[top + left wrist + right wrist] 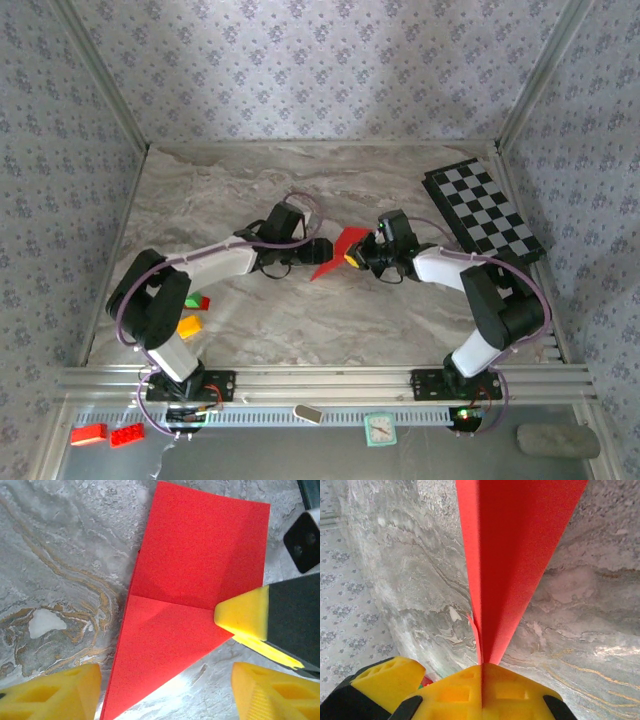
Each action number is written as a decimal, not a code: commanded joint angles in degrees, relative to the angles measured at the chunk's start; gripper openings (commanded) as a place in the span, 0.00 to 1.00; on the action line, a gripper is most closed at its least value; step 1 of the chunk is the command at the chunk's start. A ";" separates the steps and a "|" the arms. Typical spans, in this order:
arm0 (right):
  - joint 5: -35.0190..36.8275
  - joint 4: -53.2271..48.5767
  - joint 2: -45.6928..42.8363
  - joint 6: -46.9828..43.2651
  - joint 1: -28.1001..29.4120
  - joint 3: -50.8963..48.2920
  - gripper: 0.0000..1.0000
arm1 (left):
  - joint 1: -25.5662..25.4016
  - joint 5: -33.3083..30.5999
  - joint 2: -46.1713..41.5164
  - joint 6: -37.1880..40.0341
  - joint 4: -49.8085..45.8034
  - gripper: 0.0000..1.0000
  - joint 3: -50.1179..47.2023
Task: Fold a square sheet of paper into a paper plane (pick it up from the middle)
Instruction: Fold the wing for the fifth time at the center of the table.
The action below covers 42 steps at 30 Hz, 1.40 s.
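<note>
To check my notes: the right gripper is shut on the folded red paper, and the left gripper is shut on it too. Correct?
Not fully. The right gripper is shut on the folded red paper, but the left gripper is open: the left wrist view shows its yellow fingers standing wide apart.

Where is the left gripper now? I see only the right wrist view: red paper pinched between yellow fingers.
Observer: The left gripper is open, its fingers wide apart near the red paper's pointed end.
Operator: And where on the sheet does my right gripper hold?
Observer: At a side edge, just where a crease across the sheet ends.
Operator: Is anything else close by?
Observer: A checkered board lies at the far right of the table, apart from the paper.
</note>
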 commanded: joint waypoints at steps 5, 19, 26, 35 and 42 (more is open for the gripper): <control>-0.63 -9.29 -1.09 -2.38 -0.78 4.45 0.00 | -4.70 -5.84 -2.30 21.72 3.64 0.74 -1.49; -4.11 -10.89 -0.56 -2.41 -2.94 7.02 0.01 | -6.08 -5.34 2.39 38.92 8.37 0.63 -2.70; -5.78 -10.82 0.48 -2.13 -3.61 7.44 0.01 | -6.13 -3.87 5.28 42.60 9.75 0.55 -2.12; -6.72 -12.39 1.66 -2.08 -3.49 8.36 0.02 | -6.39 -5.14 7.78 42.13 13.04 0.47 -1.80; -6.66 -13.65 2.46 -2.24 -3.26 8.64 0.03 | -6.44 -5.14 8.13 41.95 14.06 0.38 -2.23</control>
